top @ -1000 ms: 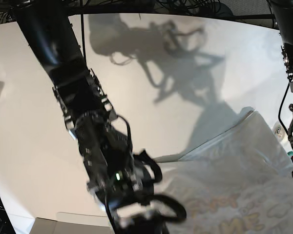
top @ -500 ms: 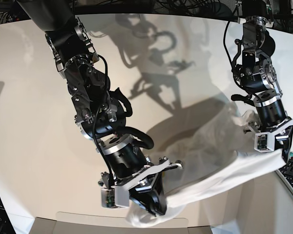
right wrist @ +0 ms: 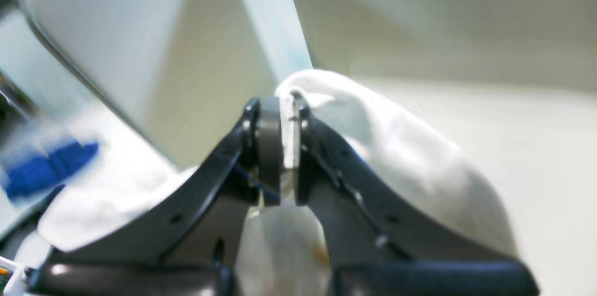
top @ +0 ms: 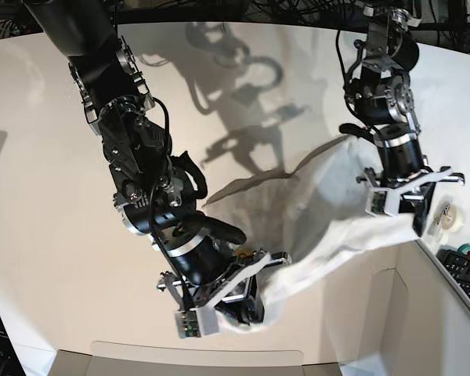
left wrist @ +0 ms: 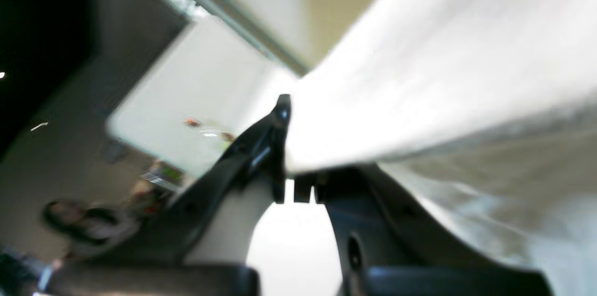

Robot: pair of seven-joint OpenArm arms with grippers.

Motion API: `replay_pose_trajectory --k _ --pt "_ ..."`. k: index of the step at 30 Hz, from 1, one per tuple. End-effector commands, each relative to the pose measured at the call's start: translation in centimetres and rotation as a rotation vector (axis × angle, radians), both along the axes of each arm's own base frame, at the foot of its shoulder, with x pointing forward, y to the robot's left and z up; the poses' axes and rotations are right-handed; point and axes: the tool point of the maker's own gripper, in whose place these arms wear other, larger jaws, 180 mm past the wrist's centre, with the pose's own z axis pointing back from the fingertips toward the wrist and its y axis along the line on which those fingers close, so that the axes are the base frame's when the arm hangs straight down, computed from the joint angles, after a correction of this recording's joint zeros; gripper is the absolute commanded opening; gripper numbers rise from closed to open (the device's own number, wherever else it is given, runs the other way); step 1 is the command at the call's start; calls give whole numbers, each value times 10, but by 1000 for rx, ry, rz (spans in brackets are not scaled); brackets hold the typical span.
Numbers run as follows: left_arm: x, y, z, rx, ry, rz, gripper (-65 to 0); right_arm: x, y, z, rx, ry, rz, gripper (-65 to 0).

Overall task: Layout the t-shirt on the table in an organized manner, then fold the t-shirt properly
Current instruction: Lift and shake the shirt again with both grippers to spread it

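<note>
The white t-shirt (top: 329,211) hangs stretched between my two grippers above the white table (top: 55,204). On the base view's left, near the front edge, my right gripper (top: 247,309) is shut on one bunched corner of it. At the right my left gripper (top: 411,211) is shut on the other end, held about as high. In the right wrist view the jaws (right wrist: 284,137) pinch a fold of the t-shirt (right wrist: 396,156). The left wrist view shows my left gripper (left wrist: 298,179) clamped on the t-shirt's (left wrist: 443,77) edge. A bit of orange print shows on the cloth.
A grey panel (top: 423,313) stands at the lower right, with a keyboard (top: 466,270) and a tape roll (top: 452,215) beyond it. A pale ledge (top: 196,356) runs along the table's front edge. The arms' shadows fall on the far tabletop.
Both arms have carried the t-shirt down and toward the far side. The cloth spans less width between the grippers, and the left gripper has shifted up and leftward in the base view.
</note>
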Motion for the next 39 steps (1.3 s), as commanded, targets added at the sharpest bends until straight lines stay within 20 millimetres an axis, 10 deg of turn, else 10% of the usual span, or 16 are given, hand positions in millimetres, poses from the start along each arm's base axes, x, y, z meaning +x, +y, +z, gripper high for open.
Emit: replay_pose_trajectory --k 1,5,8,12,23,30,35,39 --pt "-3 -9 1 0 -13 -22 -650 4 2 7 -5 -12 3 -650" --pt "0 -28 -20 -52 32 -45 -650 38 12 -5 -75 50 -30 -650" --pt "24 -16 29 -37 -105 -20 -650 63 45 21 -79 39 -40 -650" --pt "44 18 117 38 -306 54 -650 105 35 84 -129 -187 -154 -650" --pt "20 50 299 218 -711 145 -650 78 46 259 65 -794 -165 -650" --pt "-28 59 375 339 -902 207 -650 21 4 343 280 -1036 -213 -650" --pt "-40 63 383 376 -919 231 -650 -35 -3 337 397 -1112 -151 -650" --pt "-13 73 319 387 -727 237 -650 -47 -8 265 387 -1030 -118 -650"
